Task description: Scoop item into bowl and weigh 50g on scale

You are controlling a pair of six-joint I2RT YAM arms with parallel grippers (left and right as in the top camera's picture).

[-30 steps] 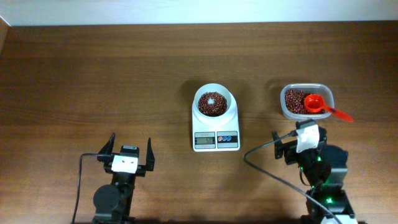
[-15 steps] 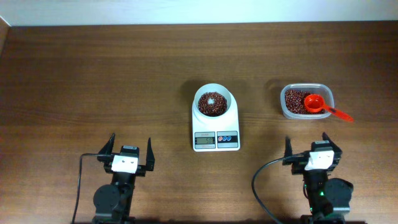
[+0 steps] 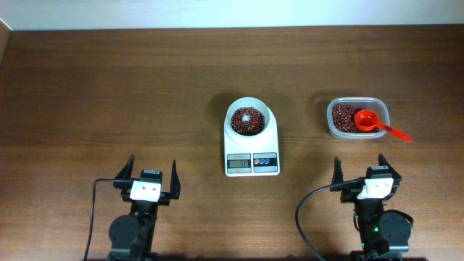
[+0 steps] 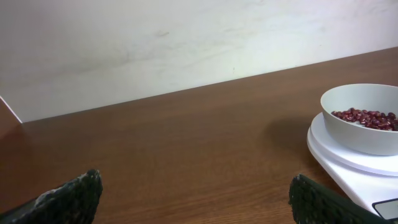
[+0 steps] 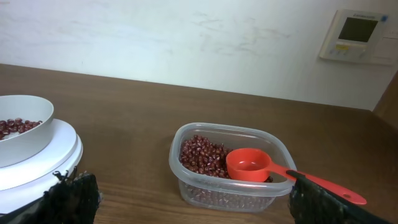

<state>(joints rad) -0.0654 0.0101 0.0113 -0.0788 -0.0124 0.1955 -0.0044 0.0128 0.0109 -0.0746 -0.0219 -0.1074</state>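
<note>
With the red beans [image 3: 246, 122] in the white bowl [image 3: 250, 101] on the digital scale [image 3: 251, 164] at centre and the red scoop [image 3: 366, 119] lying in the clear tub [image 3: 359, 100] at 3 o'clock, the left gripper [image 3: 153, 162] at 7 o'clock and the right gripper [image 3: 359, 160] at 5 o'clock sat empty with fingers spread, the weighing apparently finished.

This seems to be a robot lab or test room. A brown wooden table [image 3: 109, 87] stands against a plain white wall [image 4: 186, 43]. A control panel [image 5: 356, 34] hangs on the wall behind the table, and black cables [image 3: 299, 210] lie at the table's near edge.

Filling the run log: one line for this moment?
left hand open | right hand open | beans in bowl on scale | scoop in tub
</note>
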